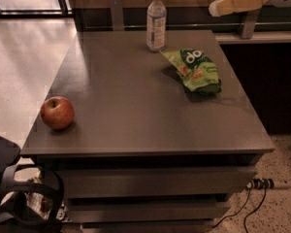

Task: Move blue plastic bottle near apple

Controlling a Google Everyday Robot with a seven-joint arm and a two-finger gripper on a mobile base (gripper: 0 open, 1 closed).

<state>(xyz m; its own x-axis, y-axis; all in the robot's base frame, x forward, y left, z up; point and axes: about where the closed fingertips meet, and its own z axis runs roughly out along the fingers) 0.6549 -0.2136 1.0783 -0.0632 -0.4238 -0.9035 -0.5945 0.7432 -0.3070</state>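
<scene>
Dark glossy table, pale floor, clear plastic bottle at far edge, apple near front-left corner, gripper beyond far-right corner, grip unclear.

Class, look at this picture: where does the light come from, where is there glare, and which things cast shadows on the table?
Camera view: light comes from the upper left, where the floor is brightest. Camera view: a pale sheen lies on the table's far left. Camera view: the apple and snack bag cast soft shadows to their lower right. Camera view: the gripper, top right beyond the bottle, looks pale.
</scene>
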